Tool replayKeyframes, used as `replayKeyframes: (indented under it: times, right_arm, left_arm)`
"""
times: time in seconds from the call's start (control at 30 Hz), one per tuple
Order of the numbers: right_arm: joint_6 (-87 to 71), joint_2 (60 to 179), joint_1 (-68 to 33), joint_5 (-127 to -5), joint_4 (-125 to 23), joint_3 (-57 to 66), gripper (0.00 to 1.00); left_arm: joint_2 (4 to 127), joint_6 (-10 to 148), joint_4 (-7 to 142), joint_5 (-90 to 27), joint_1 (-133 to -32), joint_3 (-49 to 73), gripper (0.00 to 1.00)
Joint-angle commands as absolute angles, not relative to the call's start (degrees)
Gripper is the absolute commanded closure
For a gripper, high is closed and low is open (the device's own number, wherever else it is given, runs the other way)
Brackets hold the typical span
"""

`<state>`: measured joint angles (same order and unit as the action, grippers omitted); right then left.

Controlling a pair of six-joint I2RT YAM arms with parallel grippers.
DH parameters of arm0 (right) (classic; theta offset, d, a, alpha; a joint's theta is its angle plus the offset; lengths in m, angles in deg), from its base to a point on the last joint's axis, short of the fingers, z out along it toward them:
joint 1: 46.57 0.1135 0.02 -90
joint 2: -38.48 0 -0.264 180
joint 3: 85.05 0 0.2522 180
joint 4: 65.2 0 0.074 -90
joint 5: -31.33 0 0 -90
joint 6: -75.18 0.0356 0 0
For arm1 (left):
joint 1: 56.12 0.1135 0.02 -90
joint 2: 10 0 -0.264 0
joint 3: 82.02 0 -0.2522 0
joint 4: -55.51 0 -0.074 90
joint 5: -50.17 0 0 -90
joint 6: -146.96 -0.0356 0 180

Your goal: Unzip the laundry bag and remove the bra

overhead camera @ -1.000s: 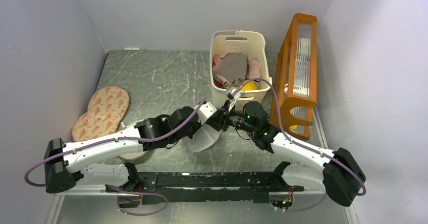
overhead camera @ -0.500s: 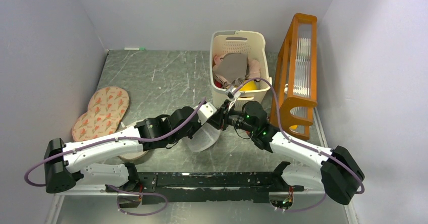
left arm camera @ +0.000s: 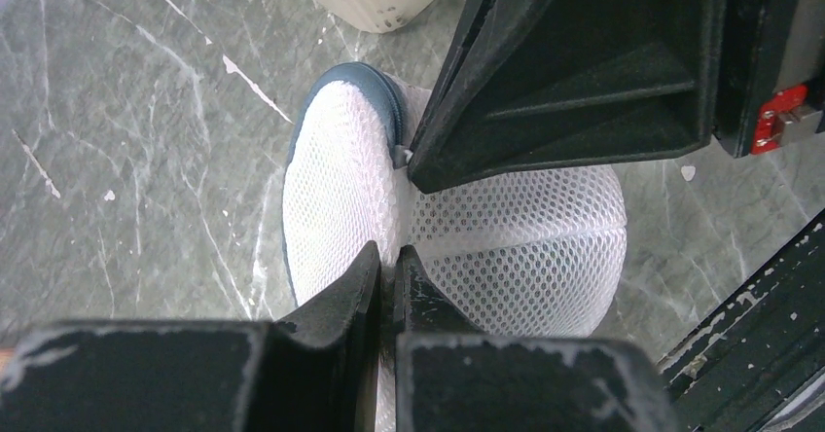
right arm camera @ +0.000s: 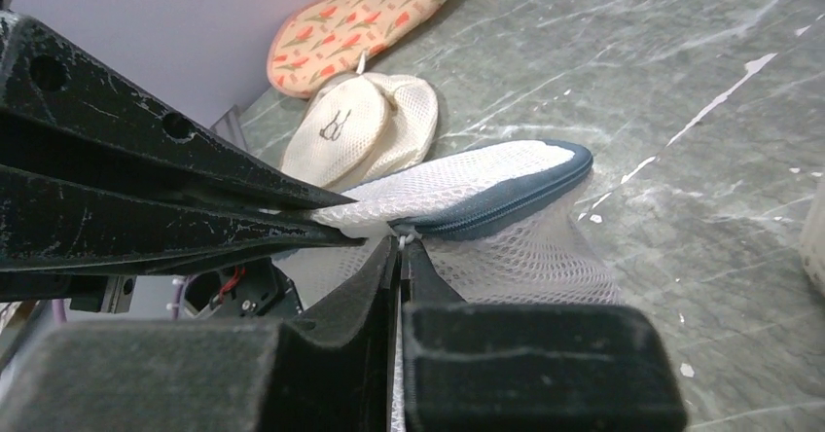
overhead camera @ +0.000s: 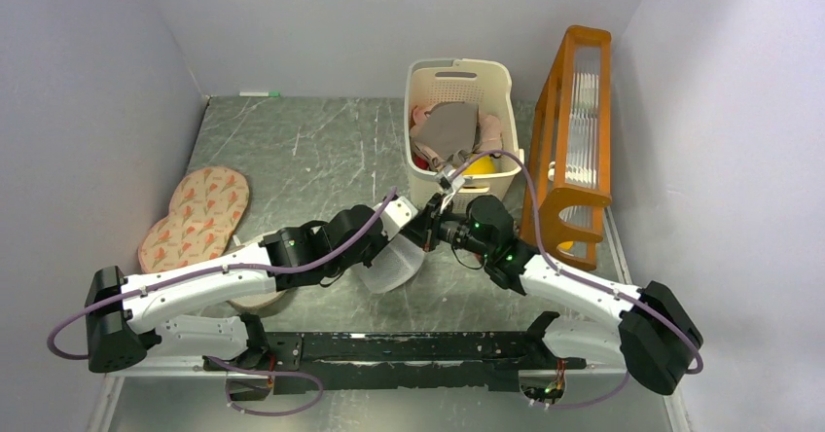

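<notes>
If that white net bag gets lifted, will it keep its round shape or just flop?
Probably floppy: the laundry bag is thin mesh, puckered where the left gripper pinches it. Its zip rim holds a curve, so perhaps some spring. See-through netting, so likely light.

both arms stretch inward, tips nearly touching. the left hand (left arm camera: 389, 257) pinches a fold of the white mesh laundry bag (left arm camera: 506, 247); the right hand (right arm camera: 399, 247) is clamped tight at its zip end.
</notes>
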<state>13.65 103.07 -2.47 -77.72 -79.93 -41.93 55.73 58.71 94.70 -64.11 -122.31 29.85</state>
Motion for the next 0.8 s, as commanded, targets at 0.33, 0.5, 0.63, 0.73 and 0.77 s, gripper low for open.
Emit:
replayKeyframes:
  times: [0.33, 0.5, 0.63, 0.73, 0.77]
  right_arm:
    - [7.7, 101.1, -3.8, -57.4, -69.5, -40.1, 1.00]
    - [7.0, 103.3, -4.3, -54.9, -65.9, -38.2, 1.00]
    - [6.5, 101.6, -4.4, -58.6, -66.7, -38.6, 1.00]
    - [5.2, 99.6, -4.3, -63.0, -68.7, -39.4, 1.00]
    - [4.6, 99.2, -4.4, -64.4, -69.0, -39.5, 1.00]
  left_arm:
    - [55.8, 58.9, 93.7, -65.5, -122.4, 29.3, 0.93]
    - [56.0, 59.0, 93.8, -65.7, -122.4, 29.4, 0.93]
    - [56.3, 58.8, 93.9, -65.6, -122.3, 29.2, 0.85]
    - [56.5, 59.4, 93.8, -65.0, -122.4, 29.0, 0.64]
    - [56.3, 59.6, 93.5, -64.5, -122.3, 29.1, 0.59]
